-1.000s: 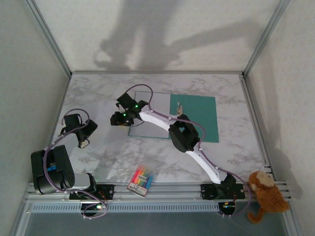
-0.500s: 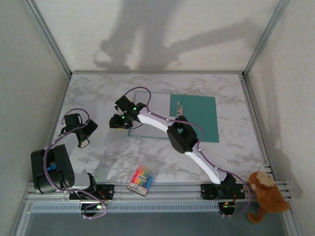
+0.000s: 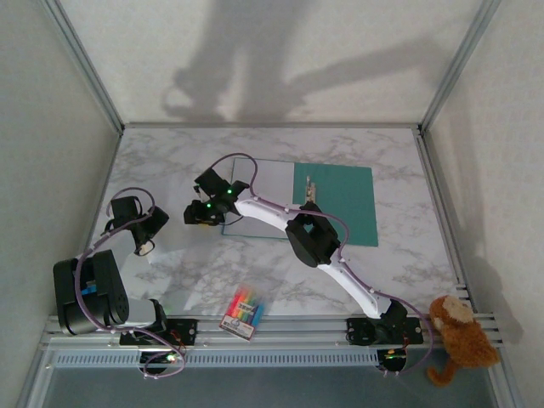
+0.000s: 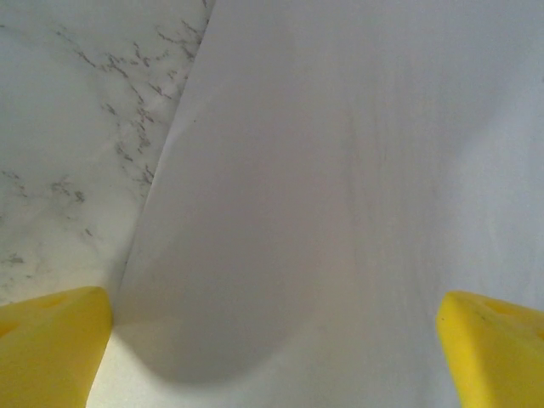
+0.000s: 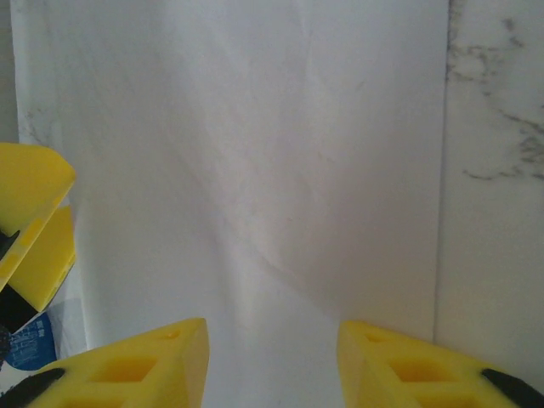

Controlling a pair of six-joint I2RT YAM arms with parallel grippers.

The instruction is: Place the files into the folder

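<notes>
**White sheet under both grippers, folder open beside it**

White paper, one of the files (image 4: 340,195), lay flat on your marble table (image 3: 399,255), left of the folder (image 3: 340,208); whether the two touched, you could not tell from above. Your left gripper (image 4: 272,344) hung close over the sheet with its yellow fingertips (image 4: 51,344) spread wide, holding nothing; the sheet's edge ran along bare marble in that view. Your right gripper (image 5: 272,365) reached across from the far side and hovered above the same paper, fingers parted and empty; a soft crease crossed the sheet there. The folder lay open and flat, teal, its metal clip (image 3: 310,189) at the spine. Pens (image 3: 245,310) sat near the front edge; a plush toy (image 3: 459,336) sat at the right corner.
</notes>
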